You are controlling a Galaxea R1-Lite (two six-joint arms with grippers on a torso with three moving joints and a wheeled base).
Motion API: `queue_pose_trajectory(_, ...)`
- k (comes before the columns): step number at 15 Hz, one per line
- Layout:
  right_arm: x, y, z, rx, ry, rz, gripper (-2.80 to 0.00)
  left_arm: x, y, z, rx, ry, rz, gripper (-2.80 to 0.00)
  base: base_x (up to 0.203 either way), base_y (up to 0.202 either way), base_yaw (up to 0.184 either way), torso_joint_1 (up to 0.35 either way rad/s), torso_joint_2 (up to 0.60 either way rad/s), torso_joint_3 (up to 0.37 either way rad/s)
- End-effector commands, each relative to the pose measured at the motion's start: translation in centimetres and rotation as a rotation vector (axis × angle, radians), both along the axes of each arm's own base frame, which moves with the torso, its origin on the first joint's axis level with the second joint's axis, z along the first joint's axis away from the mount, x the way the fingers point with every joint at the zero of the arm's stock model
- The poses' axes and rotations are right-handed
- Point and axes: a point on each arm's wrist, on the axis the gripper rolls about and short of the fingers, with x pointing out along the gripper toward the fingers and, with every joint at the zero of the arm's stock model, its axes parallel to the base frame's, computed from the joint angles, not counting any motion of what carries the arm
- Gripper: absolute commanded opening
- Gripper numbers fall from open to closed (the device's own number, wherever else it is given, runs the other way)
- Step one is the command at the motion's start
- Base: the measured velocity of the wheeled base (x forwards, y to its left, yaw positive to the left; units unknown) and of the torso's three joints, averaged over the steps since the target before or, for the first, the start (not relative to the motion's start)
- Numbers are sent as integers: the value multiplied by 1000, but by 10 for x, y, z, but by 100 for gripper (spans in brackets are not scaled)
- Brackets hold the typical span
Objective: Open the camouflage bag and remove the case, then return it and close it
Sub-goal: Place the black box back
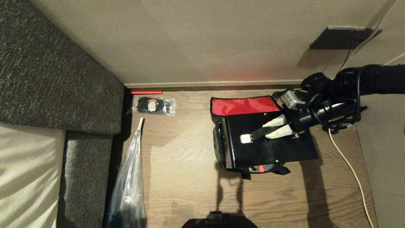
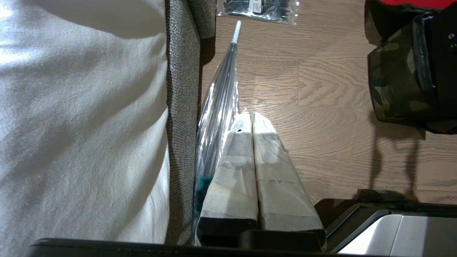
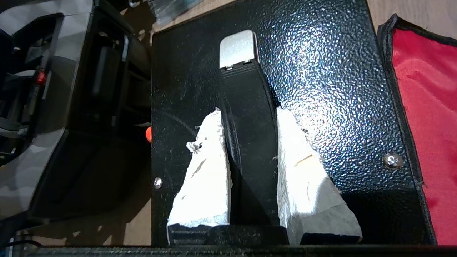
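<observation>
The right claw (image 1: 274,127), its white-wrapped fingers (image 3: 209,171) reaching in from the right of the head view, is clamped on the black strap handle (image 3: 248,125) of the case (image 1: 269,148), one finger pressed to each side of the strap. The handle ends in a pale silvery tab (image 3: 238,48) lying against the case's pebbled black top. The case sits over the camouflage bag (image 2: 396,85), hiding most of it from the head camera; whether it is lifted clear or resting in the bag's mouth cannot be told. The bag stands on the wooden floor (image 1: 183,158) with its red-lined lid (image 1: 243,105) thrown back toward the wall (image 1: 190,41). From the left wrist camera, the bag's green and brown side panel shows just beside the case. The left claw (image 2: 251,119) hangs well apart from the bag, fingers pressed together and holding nothing, next to a clear folded umbrella (image 1: 131,171) that lies along the grey upholstered furniture (image 1: 47,63). A small clear packet of black ties (image 1: 154,105) lies near the skirting, and a white cable (image 1: 351,171) trails across the floor to the right of the bag.
</observation>
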Motion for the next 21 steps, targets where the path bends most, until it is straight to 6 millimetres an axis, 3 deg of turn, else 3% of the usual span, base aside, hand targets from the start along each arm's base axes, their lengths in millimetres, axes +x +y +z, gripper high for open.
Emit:
queue_pose_trajectory(1, 4, 2, -2, 4, -2, 9, -280, 0, 0, 0, 0, -2, -1, -280, 0, 0, 0, 0, 0, 0)
queue_pose_trajectory(8, -3, 1, 16, 11, -41, 3, -280, 0, 0, 0, 0, 1, 1, -280, 0, 0, 0, 0, 0, 0)
queue_pose_trajectory(21, -33, 1, 60, 42, -92, -26, -280, 0, 0, 0, 0, 1, 1, -280, 0, 0, 0, 0, 0, 0)
